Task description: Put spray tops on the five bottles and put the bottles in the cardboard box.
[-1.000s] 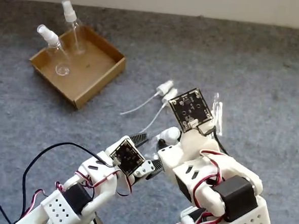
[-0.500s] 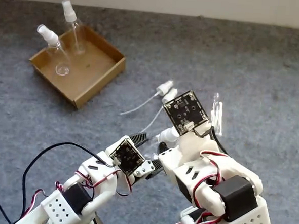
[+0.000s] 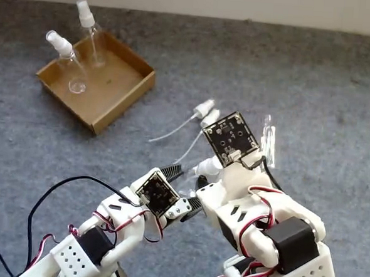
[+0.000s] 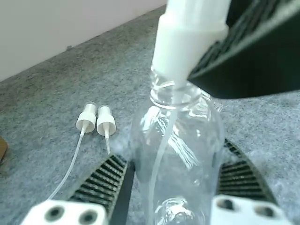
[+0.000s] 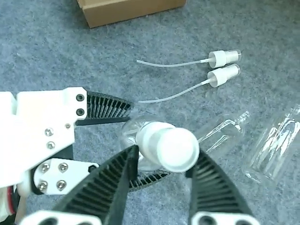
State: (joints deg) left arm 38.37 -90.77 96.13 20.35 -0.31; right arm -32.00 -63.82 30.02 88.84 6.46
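A clear bottle [image 4: 180,150] is held upright above the carpet, with my left gripper [image 4: 172,190] shut on its body. My right gripper [image 5: 165,157] is closing on a white spray top [image 5: 171,147] that sits at the bottle's neck [image 4: 176,93], its tube hanging inside the bottle. In the high view both grippers meet at the centre, the left gripper [image 3: 185,187] below the right gripper [image 3: 205,171]. Two loose spray tops [image 3: 205,110] lie on the carpet beyond them. The cardboard box [image 3: 122,94] at the far left holds two capped bottles [image 3: 67,59].
Two uncapped clear bottles lie on the carpet beside my right arm, one bottle [image 5: 220,136] nearer and another bottle [image 5: 276,145] farther out. The grey carpet [image 3: 314,77] stretches open toward the back right. A black cable [image 3: 49,196] loops by the left arm.
My right wrist shifted slightly. The left arm and the other things stayed still.
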